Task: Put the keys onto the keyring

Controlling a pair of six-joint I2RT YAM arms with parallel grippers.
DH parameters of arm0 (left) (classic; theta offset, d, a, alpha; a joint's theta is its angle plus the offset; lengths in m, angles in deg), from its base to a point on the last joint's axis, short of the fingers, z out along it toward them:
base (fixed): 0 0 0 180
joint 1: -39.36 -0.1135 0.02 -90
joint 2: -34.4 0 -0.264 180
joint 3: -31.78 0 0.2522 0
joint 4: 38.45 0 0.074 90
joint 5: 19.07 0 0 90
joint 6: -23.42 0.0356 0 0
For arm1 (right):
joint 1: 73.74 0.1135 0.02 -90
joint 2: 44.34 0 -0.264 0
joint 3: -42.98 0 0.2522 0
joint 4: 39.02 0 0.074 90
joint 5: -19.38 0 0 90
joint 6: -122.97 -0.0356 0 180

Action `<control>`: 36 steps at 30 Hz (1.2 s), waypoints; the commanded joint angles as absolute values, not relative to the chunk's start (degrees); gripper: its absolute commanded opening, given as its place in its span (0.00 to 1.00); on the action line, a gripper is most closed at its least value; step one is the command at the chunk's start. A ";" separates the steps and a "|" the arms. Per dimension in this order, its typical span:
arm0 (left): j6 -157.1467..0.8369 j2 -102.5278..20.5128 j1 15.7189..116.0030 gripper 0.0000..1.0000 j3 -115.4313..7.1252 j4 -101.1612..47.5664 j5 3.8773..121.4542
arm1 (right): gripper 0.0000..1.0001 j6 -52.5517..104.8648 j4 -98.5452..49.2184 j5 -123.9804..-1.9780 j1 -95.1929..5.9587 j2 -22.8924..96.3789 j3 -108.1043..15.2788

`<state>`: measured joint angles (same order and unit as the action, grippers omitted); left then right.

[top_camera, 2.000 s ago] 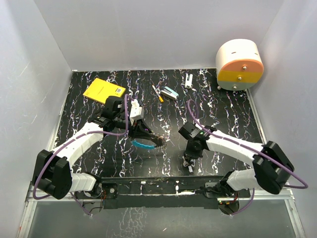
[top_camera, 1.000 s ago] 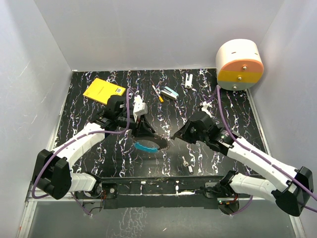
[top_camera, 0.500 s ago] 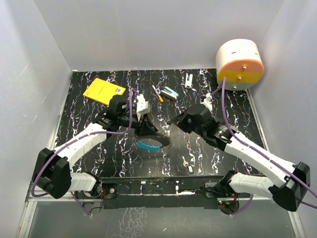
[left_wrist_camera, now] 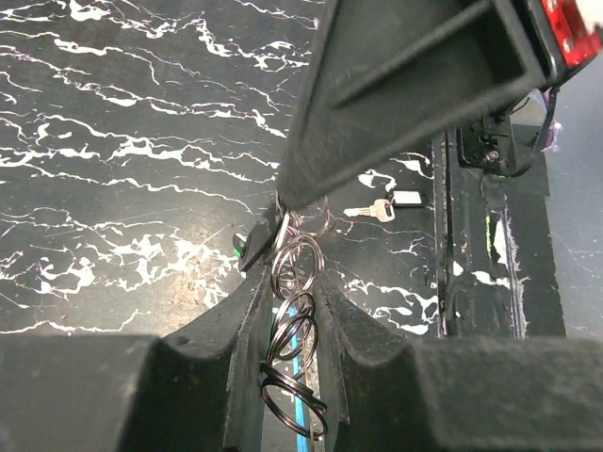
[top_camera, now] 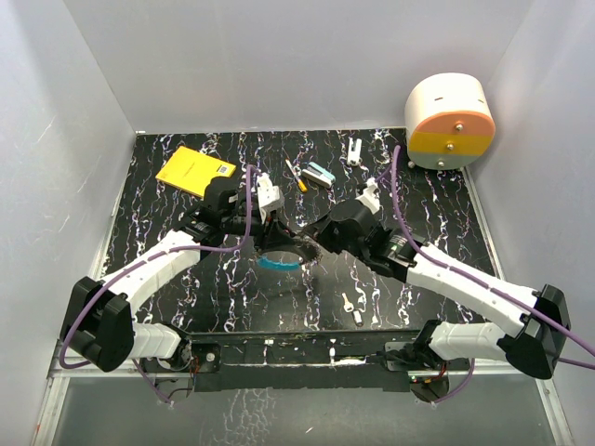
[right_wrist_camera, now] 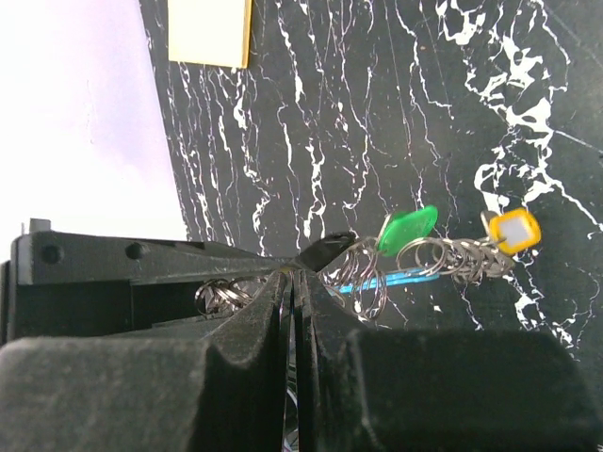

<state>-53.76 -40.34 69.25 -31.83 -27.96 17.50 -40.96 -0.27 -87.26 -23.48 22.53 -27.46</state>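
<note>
My left gripper (top_camera: 282, 234) is shut on the keyring (top_camera: 277, 263), a silvery loop with a blue arc, holding it above the table's middle. In the left wrist view a bunch of small split rings (left_wrist_camera: 292, 311) sits between my fingers. On the loop hang a green key (right_wrist_camera: 407, 229) tag and a yellow key (right_wrist_camera: 511, 231) tag. My right gripper (top_camera: 310, 243) is shut, its tip right against the loop beside the left fingertips. A thin silvery sliver, edge-on like a key, shows between its pads. One loose silver key and a small black-and-white tag lie near the front edge.
A yellow notepad (top_camera: 195, 169) lies at the back left. An orange-and-white stick (top_camera: 296, 174), a teal-and-white block (top_camera: 320, 174) and a small white piece (top_camera: 355, 150) lie at the back middle. A round white, orange and yellow box (top_camera: 450, 121) stands at the back right.
My right arm rose from the loose keys at the front and swung left, up to the keyring. My left arm carried the ring a little back and right.
</note>
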 commanded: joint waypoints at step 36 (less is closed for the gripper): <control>-55.43 -38.31 70.02 0.00 -35.11 -31.83 16.58 | 0.08 -42.64 -3.35 -92.59 -20.14 24.90 -31.50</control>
